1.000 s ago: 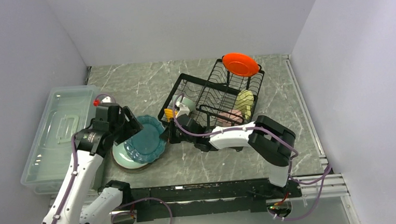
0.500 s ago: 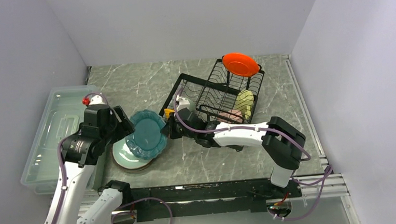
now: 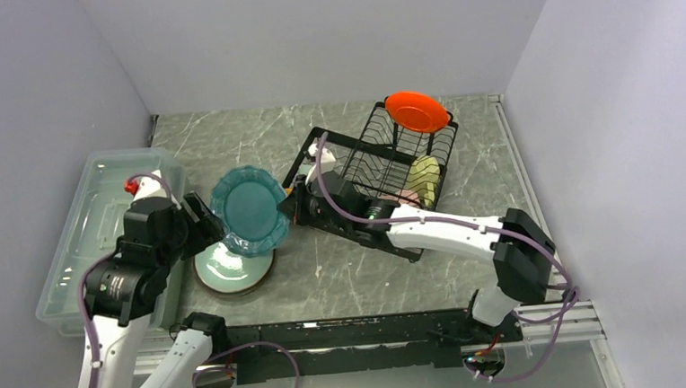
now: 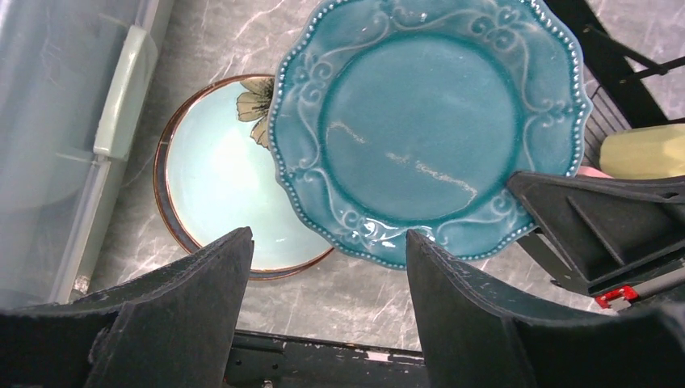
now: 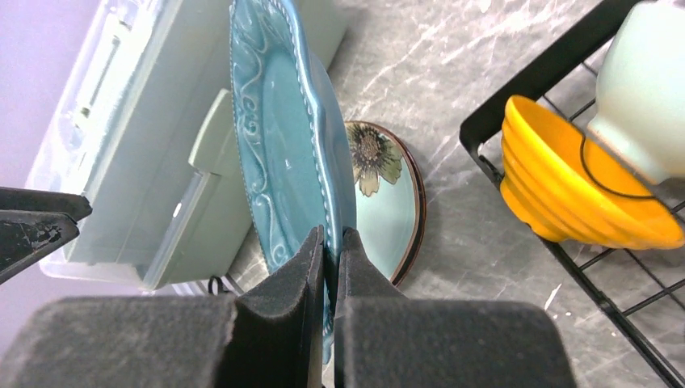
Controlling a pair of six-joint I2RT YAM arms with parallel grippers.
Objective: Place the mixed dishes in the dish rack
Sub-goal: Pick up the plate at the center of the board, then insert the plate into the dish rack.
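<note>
We find the lidded bin [image 3: 99, 227] at frame left, the flat plate [image 3: 232, 271] on the table [image 3: 344, 275] beside it, the scalloped plate [image 3: 249, 209] upright over that plate, and the dish rack [image 3: 380, 120] right of centre.

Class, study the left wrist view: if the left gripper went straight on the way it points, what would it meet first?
Most likely the teal plate, which the right gripper pinches by its rim, straight ahead of the open left gripper. Depth is hard to judge.
</note>
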